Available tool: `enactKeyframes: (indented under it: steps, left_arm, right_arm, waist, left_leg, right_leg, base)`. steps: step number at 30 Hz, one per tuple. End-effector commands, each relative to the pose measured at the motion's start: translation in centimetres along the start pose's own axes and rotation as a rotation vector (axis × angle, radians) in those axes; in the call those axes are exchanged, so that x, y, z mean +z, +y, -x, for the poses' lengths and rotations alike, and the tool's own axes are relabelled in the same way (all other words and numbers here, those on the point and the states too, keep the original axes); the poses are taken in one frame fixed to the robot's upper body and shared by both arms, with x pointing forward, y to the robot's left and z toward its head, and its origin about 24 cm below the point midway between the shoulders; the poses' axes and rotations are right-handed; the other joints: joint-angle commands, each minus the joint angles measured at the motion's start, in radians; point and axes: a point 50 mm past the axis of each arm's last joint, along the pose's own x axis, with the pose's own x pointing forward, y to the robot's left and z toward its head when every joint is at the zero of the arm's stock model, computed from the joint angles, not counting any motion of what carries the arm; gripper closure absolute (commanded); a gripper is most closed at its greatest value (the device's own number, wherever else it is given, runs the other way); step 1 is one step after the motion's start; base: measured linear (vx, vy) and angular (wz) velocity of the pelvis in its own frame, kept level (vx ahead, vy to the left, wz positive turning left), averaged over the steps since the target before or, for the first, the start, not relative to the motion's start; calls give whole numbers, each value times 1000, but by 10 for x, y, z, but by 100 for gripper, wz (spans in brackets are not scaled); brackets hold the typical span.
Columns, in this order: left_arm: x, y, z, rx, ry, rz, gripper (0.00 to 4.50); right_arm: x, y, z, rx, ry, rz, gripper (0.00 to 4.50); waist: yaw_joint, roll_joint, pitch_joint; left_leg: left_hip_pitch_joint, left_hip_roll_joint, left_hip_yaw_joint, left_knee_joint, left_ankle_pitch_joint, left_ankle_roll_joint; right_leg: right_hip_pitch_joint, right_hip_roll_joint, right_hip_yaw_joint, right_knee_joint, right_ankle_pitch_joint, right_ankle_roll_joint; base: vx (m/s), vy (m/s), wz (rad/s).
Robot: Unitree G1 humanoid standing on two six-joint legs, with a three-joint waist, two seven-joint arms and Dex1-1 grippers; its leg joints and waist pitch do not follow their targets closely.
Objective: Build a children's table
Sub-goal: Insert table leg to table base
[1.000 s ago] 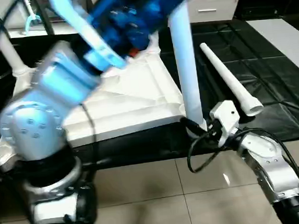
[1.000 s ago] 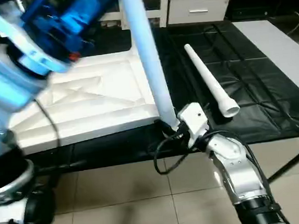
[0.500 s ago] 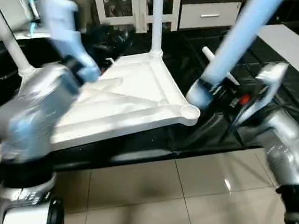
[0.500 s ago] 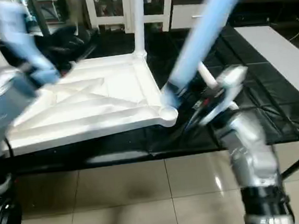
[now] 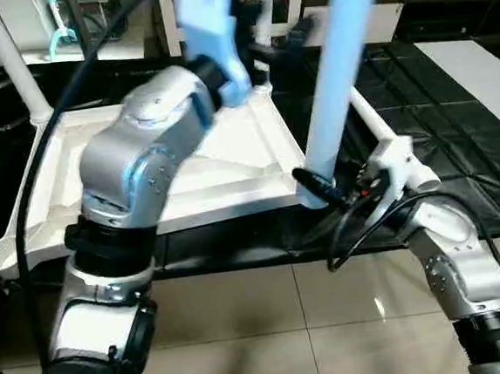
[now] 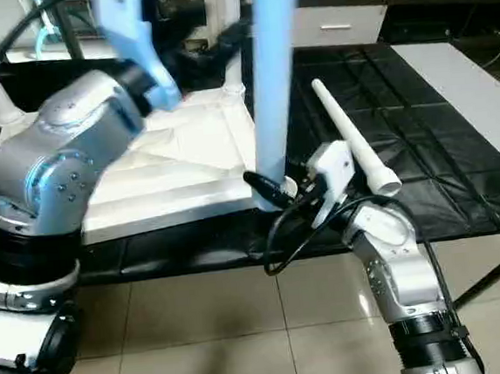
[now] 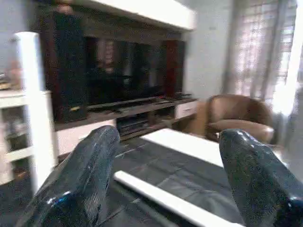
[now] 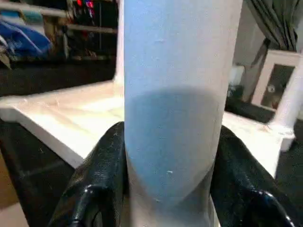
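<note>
The white plastic table top (image 5: 231, 167) lies upside down on a black-covered bench (image 5: 456, 134), a broad square slab whose moulded underside shows raised diagonal ribs and a rim all round. Smooth white tube legs already stand in two of its corners, one at the far left (image 5: 2, 60) and one at the far right (image 6: 223, 32), each rising from a rounded socket collar.

A third leg (image 5: 337, 65), a long, smooth, slightly tapered tube, stands nearly upright at the top's near right corner. The right gripper (image 5: 325, 189) has its glossy black fingers (image 8: 94, 189) pressed against both sides of that tube close to its lower end, half closed around it; whether the end is seated in the socket cannot be told.

The fourth leg (image 6: 352, 147) lies loose on the crinkled black sheet just right of the top, its flared open end toward the bench's near edge.

The left gripper (image 7: 165, 189) is raised beyond the table top, its rounded, shiny dark fingers (image 7: 80, 189) spread wide with nothing between them.
</note>
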Motion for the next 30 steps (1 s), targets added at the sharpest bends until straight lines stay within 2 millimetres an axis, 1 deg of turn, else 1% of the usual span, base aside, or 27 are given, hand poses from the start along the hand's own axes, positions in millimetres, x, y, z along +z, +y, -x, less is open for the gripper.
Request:
enactKeyframes:
  steps: [1,3,6,9,11,13,15,16,17,19,20,21,22,23,24,25,26,27,28,29,30]
  left_arm:
    - [11,-15,-3,-93,-26,-23,76]
    - [14,-30,-4,-210,-46,-13,76]
    - [15,-32,-4,-231,-59,1,76]
    - [16,-27,0,-229,-68,11,76]
    - [14,-18,2,-181,-60,3,76]
    - [8,5,7,-43,-30,-41,76]
    - [-1,20,15,41,19,-119,76]
    - [-7,26,20,68,44,-144,76]
    - [-17,36,29,108,87,-184,76]
    - [-32,42,40,104,169,-266,76]
    - [-55,38,53,10,284,-304,76]
    - [-55,38,53,10,284,-304,46]
    - [-68,34,60,-44,349,-334,46]
    - [-77,32,65,-81,393,-355,41]
    - [-95,28,74,-133,477,-400,35]
    - [-104,27,78,-156,516,-425,21]
    - [-122,23,86,-183,558,-418,21]
    - [-135,23,90,-166,573,-414,8]
    - [-139,24,91,-148,574,-415,8]
    - [-143,25,92,-135,572,-408,8]
    - [-146,25,92,-131,571,-404,8]
  right_arm:
    - [0,-4,2,-19,24,40,250]
    - [-3,-6,1,-43,52,62,250]
    - [-3,-7,1,-51,56,68,250]
    - [-3,-11,2,-79,56,75,250]
    - [-2,-13,2,-92,46,71,250]
    - [4,-18,2,-152,-12,22,250]
    - [10,-27,3,-214,-61,-34,250]
    - [14,-31,4,-243,-86,-63,250]
    - [19,-39,7,-288,-128,-111,250]
    - [26,-45,10,-315,-170,-148,250]
    - [32,-49,12,-303,-200,-172,250]
    - [32,-49,12,-303,-200,-172,250]
    - [35,-50,13,-293,-207,-174,250]
    - [36,-51,13,-282,-206,-175,250]
    - [37,-51,13,-257,-193,-191,250]
    - [36,-52,13,-244,-183,-205,250]
    - [33,-51,12,-203,-138,-208,250]
    - [31,-50,12,-171,-111,-207,250]
    - [30,-50,12,-159,-104,-205,250]
    - [30,-50,11,-160,-106,-200,250]
    - [31,-51,10,-162,-109,-195,250]
  waist:
    - [1,-6,-90]
    - [1,-7,-89]
    - [0,-7,-87]
    - [-2,-8,-86]
    - [-4,-7,-84]
    - [-6,-5,-84]
    - [-11,-4,-84]
    - [-15,1,-82]
    - [-20,1,-82]
    - [-23,6,-81]
    - [-25,6,-82]
    - [-24,7,-82]
    - [-25,16,-78]
    - [-25,15,-81]
    - [-24,16,-80]
    - [-26,15,-80]
    - [-25,16,-77]
    - [-27,13,-73]
    - [-26,14,-74]
    - [-29,9,-71]
    - [-29,8,-71]
  left_leg:
    - [35,37,-12,-80,-168,24]
    - [35,38,-12,-80,-163,30]
    - [36,37,-10,-80,-174,31]
    - [38,38,-11,-82,-207,25]
    - [38,38,-12,-83,-225,16]
    - [40,38,-12,-84,-236,13]
    - [39,37,-15,-87,-249,7]
    - [39,38,-16,-89,-254,-1]
    - [41,38,-15,-89,-262,-7]
    - [42,38,-17,-91,-274,-16]
    - [43,39,-18,-93,-276,-21]
    - [45,39,-20,-94,-275,-20]
    - [46,40,-19,-96,-276,-26]
    - [52,41,-16,-96,-274,-33]
    - [47,39,-18,-96,-262,-28]
    - [45,40,-16,-97,-257,-27]
    - [47,40,-15,-97,-254,-24]
    - [42,39,-14,-97,-255,-18]
    - [44,39,-13,-96,-255,-20]
    - [42,38,-11,-96,-254,-18]
    - [41,38,-11,-96,-256,-18]
  right_leg:
    - [39,-27,9,-59,-116,-211]
    - [39,-27,9,-59,-120,-213]
    - [39,-24,9,-61,-127,-217]
    - [37,-24,9,-65,-166,-211]
    - [36,-23,9,-66,-188,-202]
    - [33,-22,10,-68,-198,-194]
    - [35,-21,9,-66,-212,-178]
    - [32,-20,8,-67,-215,-171]
    - [31,-19,9,-68,-220,-167]
    - [27,-19,8,-67,-227,-161]
    - [26,-18,8,-66,-223,-157]
    - [26,-20,7,-68,-223,-156]
    - [21,-18,8,-65,-212,-156]
    - [17,-16,8,-63,-185,-165]
    - [21,-15,7,-61,-160,-171]
    - [23,-16,8,-58,-148,-174]
    - [21,-18,9,-60,-138,-179]
    - [24,-18,9,-63,-135,-180]
    - [23,-19,10,-62,-133,-181]
    - [22,-20,12,-65,-135,-183]
    - [24,-20,13,-64,-140,-182]
  base:
    - [0,0,0]
    - [0,0,0]
    - [0,0,0]
    - [0,0,0]
    - [0,0,0]
    - [0,0,0]
    - [0,0,0]
    - [0,0,0]
    - [0,0,0]
    - [0,0,0]
    - [0,0,0]
    - [0,0,0]
    - [0,0,0]
    - [0,0,0]
    - [0,0,0]
    - [0,0,0]
    - [0,0,0]
    - [0,0,0]
    - [0,0,0]
    - [0,0,0]
    - [0,0,0]
